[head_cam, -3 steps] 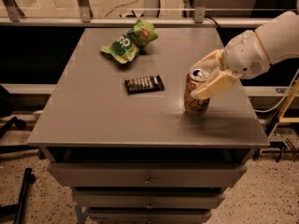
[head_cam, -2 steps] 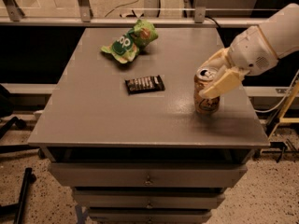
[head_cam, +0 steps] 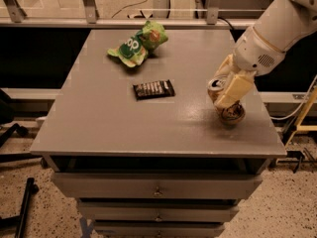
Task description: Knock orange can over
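A grey drawer table is filling most of the camera view, and the white arm is reaching in over its right side. The gripper is clasping the orange can, which is tilting near the right edge. A green snack bag is lying at the far side, and a dark candy bar is lying mid-table.

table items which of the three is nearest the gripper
The orange can, by the table's right edge: the gripper is against it. The candy bar lies mid-table and the green snack bag at the back, both well away.
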`<state>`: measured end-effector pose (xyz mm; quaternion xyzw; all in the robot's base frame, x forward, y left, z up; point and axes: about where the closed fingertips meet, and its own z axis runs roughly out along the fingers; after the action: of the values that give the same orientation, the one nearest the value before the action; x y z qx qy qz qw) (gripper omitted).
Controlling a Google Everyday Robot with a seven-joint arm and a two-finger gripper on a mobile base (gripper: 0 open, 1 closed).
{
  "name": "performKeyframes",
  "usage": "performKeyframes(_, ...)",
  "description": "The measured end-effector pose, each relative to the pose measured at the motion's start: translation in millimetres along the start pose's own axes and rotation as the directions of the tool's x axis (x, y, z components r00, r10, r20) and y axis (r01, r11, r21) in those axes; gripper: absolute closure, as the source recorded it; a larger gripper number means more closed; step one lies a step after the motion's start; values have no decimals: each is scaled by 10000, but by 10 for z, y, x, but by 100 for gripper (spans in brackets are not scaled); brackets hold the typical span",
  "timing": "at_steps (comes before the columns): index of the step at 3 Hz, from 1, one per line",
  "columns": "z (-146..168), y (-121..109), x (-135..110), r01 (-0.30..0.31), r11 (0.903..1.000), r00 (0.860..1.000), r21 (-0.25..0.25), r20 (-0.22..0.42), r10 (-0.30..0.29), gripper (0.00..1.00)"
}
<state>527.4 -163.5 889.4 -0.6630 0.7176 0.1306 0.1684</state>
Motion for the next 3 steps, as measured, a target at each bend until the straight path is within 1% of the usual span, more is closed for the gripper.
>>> performKeyframes(2,-43,-3,-20,5,10000,10000,-16,-66,-5,100)
performKeyframes(3,70,-40,-93,185,9997,9994,-158,-294,-189,100)
